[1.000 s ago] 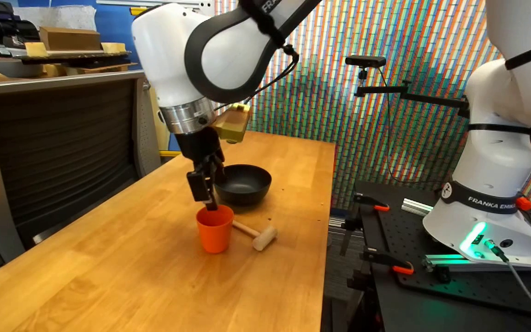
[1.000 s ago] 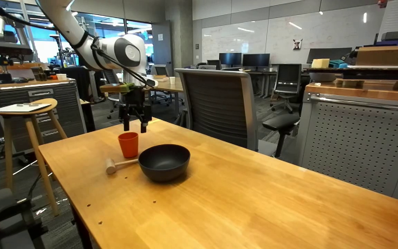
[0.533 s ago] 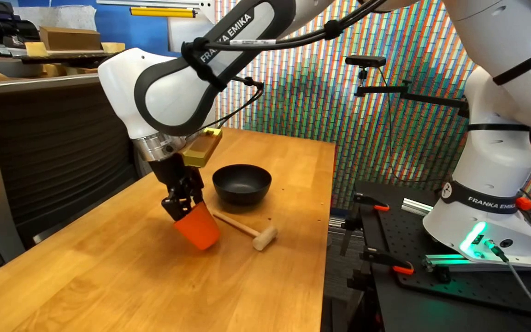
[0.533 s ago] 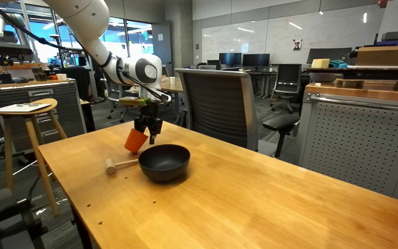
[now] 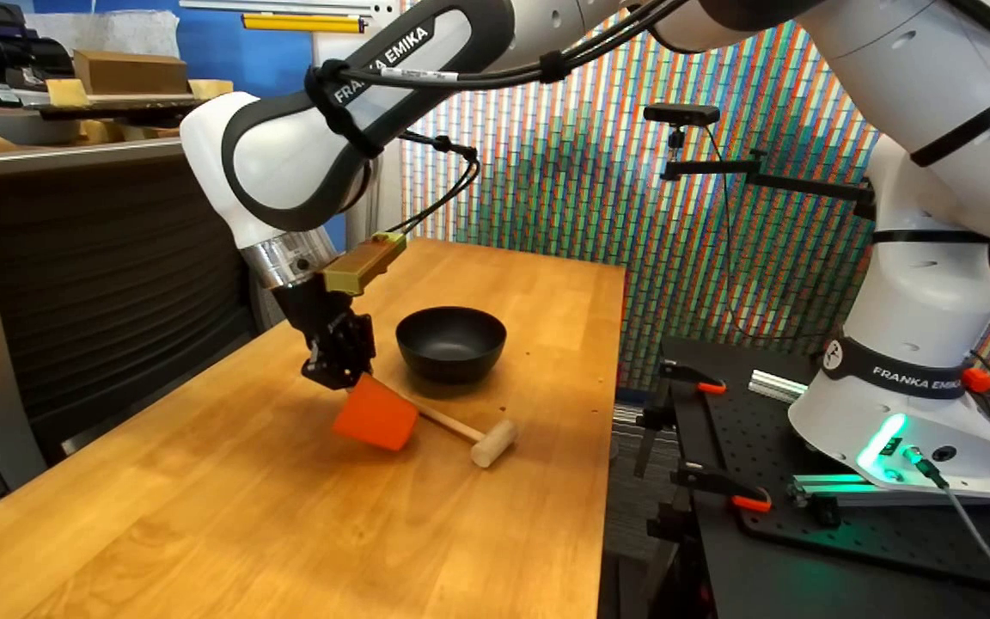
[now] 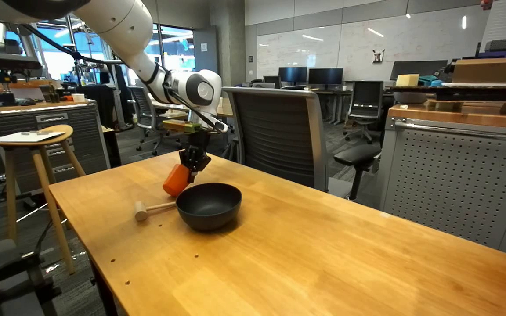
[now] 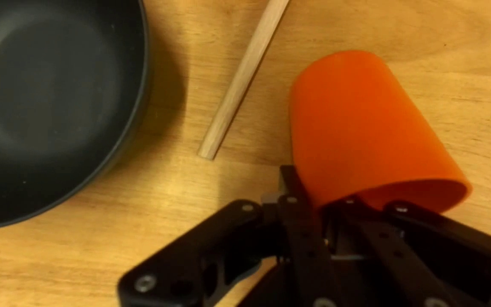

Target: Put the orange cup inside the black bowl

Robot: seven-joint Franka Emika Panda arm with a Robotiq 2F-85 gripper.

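The orange cup [image 7: 365,128] leans well over on its side, with its open end toward my gripper [image 7: 313,202]. My jaws are shut on the wall of that cup near its rim, one finger outside and the other inside the mouth, where its tip is hidden. In both exterior views the cup [image 5: 377,414] hangs tilted under the gripper; whether its base touches the table I cannot tell. Upright on the table beside it stands the black bowl [image 6: 209,206], with nothing inside. The bowl [image 7: 53,85] fills the upper left of the wrist view, apart from the cup.
A small wooden mallet [image 5: 493,443] lies on the table, its handle [image 7: 245,81] running between cup and bowl in the wrist view. An office chair [image 6: 279,136] stands close behind the table's edge.
A second ago the cup stood upright with the jaws open at its rim. The gripper has since lowered and shut on the wall, and the cup has tipped over and shifted slightly.
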